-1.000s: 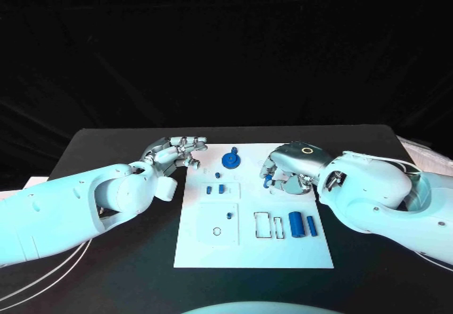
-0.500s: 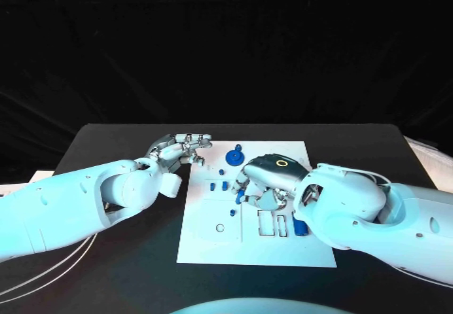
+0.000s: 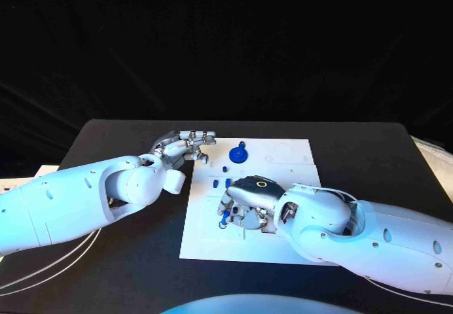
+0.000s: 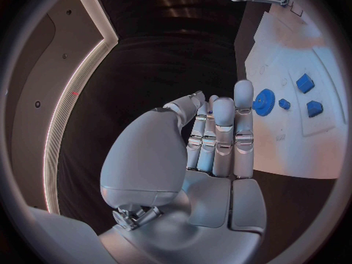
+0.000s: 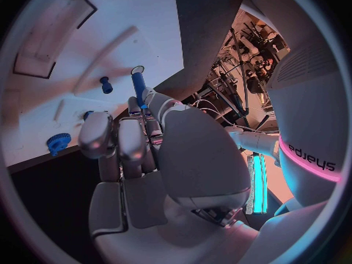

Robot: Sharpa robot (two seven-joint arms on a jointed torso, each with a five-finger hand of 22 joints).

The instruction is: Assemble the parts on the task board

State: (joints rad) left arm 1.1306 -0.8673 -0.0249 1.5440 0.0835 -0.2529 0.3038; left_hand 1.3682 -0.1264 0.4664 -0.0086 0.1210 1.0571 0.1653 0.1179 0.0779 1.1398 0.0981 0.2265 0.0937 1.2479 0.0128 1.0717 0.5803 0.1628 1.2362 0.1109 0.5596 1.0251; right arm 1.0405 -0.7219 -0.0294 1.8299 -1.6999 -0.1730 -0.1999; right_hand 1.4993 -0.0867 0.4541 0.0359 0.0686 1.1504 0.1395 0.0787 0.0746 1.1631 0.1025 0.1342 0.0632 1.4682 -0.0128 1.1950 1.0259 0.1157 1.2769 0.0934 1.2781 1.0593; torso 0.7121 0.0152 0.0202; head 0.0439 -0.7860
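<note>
Black counter [image 3: 113, 140] under dark drapery, white task board [image 3: 283, 157] at its middle. On the board's far part: blue gear [image 3: 239, 155] with a short stub above it, two small blue blocks [image 3: 224, 183] just nearer the robot.

Right hand [image 3: 247, 204] low over the board's left-middle area, fingers [image 5: 121, 141] curled round a slim blue pin [image 5: 138, 87]; pin tip poking out past the fingertips, pointing down toward the white surface. A second small blue peg [image 5: 106, 85] standing upright on the board just beside that tip. Round socket outline visible at the pin's tip in the head view.

Left hand [image 3: 184, 147] parked at the board's far left corner, fingers straight and together, apart from the thumb, holding nothing; held in the air, not touching the board.

Probably the insertion step for the pin. To do it well: keep the pin upright rather than tilted, bring the tip squarely over its hole before pressing, descend slowly, ease pressure if it jams instead of forcing. Avoid brushing the upright peg or the blocks. Steadying the board edge with the left hand likely helpful against sliding.
</note>
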